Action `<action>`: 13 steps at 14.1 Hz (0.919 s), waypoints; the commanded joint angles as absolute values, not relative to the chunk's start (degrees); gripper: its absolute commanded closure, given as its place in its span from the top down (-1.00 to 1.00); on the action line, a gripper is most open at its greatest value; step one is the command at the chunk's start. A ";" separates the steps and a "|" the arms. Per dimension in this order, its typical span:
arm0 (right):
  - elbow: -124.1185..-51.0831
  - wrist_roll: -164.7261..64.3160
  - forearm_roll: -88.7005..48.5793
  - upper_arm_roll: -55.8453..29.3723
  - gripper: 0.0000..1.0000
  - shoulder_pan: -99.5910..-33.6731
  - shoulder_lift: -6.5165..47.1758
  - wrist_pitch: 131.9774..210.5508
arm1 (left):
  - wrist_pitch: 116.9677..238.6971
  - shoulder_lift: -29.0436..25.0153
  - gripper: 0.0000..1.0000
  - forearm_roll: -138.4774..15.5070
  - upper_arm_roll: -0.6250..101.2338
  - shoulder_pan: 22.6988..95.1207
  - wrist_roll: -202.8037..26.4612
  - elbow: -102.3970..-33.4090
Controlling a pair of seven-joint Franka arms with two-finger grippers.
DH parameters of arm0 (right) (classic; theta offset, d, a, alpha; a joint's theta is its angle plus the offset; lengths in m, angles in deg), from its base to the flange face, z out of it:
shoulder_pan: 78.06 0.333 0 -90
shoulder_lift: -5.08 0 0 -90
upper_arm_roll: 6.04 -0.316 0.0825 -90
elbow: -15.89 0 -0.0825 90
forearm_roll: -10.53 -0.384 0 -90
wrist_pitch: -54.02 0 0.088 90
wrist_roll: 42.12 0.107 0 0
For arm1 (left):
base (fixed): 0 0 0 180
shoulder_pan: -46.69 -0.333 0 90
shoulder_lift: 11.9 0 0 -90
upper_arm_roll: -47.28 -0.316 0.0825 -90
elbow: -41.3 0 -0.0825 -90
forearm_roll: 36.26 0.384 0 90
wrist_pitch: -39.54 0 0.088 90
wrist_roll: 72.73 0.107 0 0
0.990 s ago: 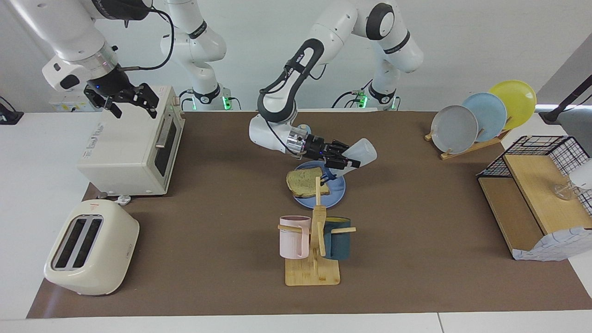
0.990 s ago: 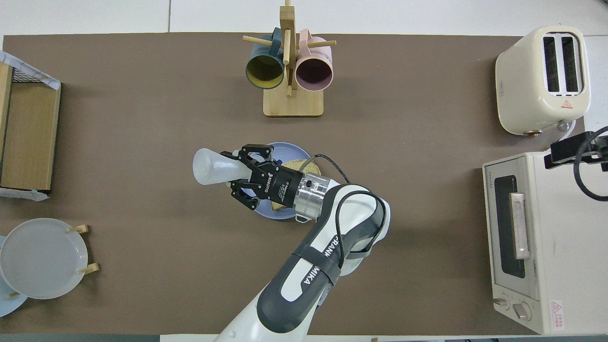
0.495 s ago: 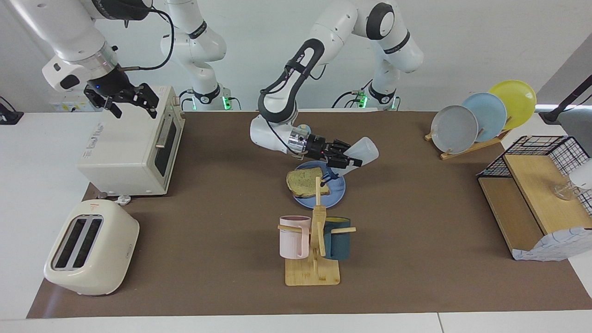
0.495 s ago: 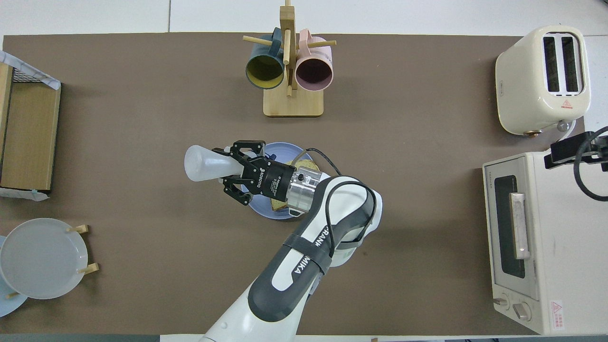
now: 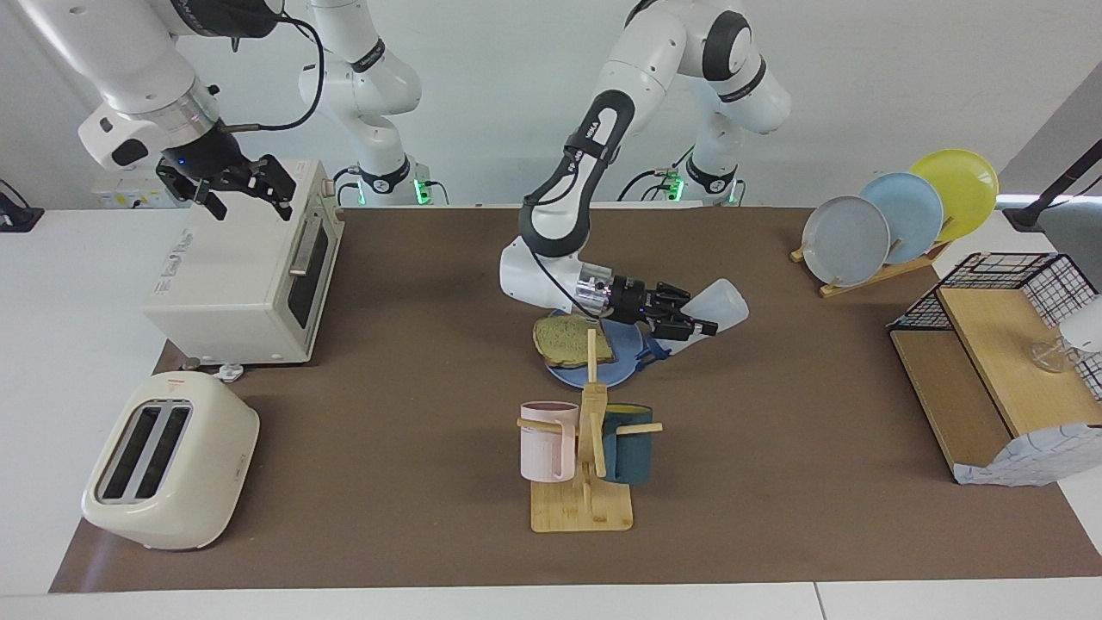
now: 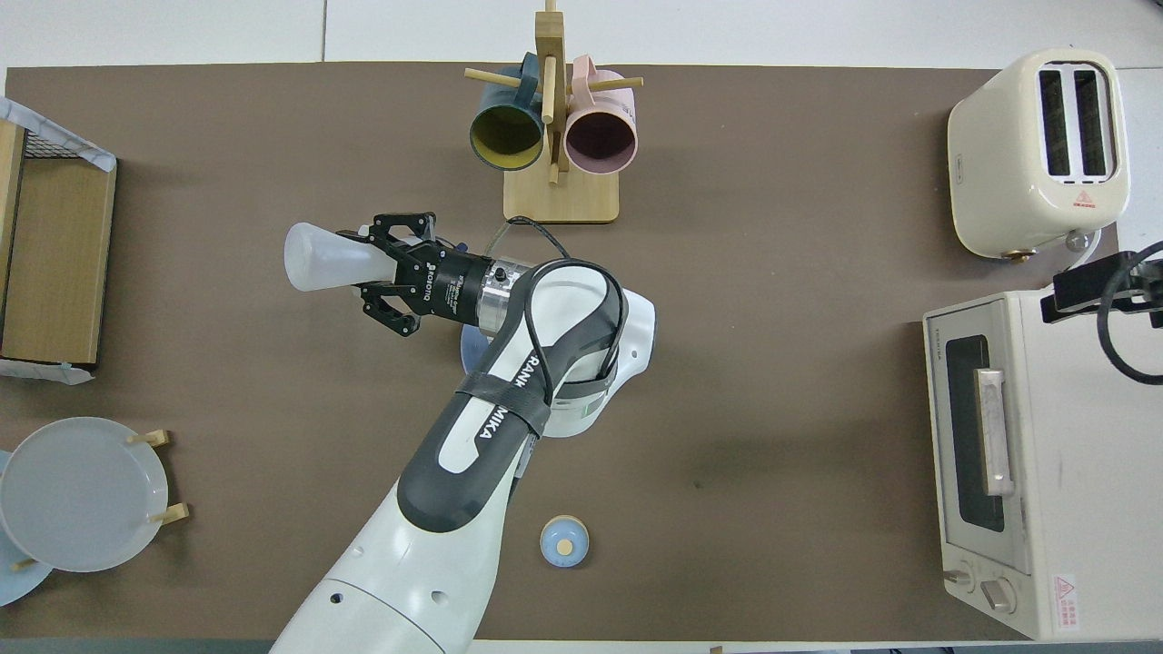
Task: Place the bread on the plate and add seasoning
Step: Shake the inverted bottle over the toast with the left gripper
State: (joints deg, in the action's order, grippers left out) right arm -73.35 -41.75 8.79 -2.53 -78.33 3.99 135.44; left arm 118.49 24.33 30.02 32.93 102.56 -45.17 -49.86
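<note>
Four plates, two mugs, one bread slice, one bottle.

We see a robot lab's mock kitchen: white Franka arms over a brown mat, cream two-slot toaster at lower left.

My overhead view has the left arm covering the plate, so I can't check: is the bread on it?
Observer: Yes, the bread lies flat on the plate.
Operator: Which way is the seasoning tipped?
Observer: The left gripper holds the seasoning slanted, cap lowest, by the plate's rim toward the left arm's end, not over the bread.
Operator: And the right arm?
Observer: It waits, right gripper open above the toaster oven.
</note>
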 commanded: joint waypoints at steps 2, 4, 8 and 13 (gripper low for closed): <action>-73.58 -43.35 9.12 -2.78 1.00 -78.76 3.85 135.67 | 118.20 23.70 -1.00 30.45 33.21 105.66 -44.95 -50.90; -73.58 -43.35 9.12 -2.78 1.00 -78.76 3.85 135.67 | 118.29 23.35 -1.00 29.23 33.39 107.50 -44.87 -51.25; -73.58 -43.35 9.12 -2.78 1.00 -78.76 3.85 135.67 | 118.99 22.82 -1.00 27.20 33.74 110.85 -44.78 -52.57; -73.58 -43.35 9.12 -2.78 1.00 -78.76 3.85 135.67 | 120.65 22.91 -1.00 27.46 33.48 108.41 -44.87 -52.92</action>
State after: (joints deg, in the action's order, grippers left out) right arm -73.35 -41.75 8.78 -2.53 -78.33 3.99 135.44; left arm 118.63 24.32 27.75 33.79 110.26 -45.03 -51.18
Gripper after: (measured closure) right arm 0.000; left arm 0.546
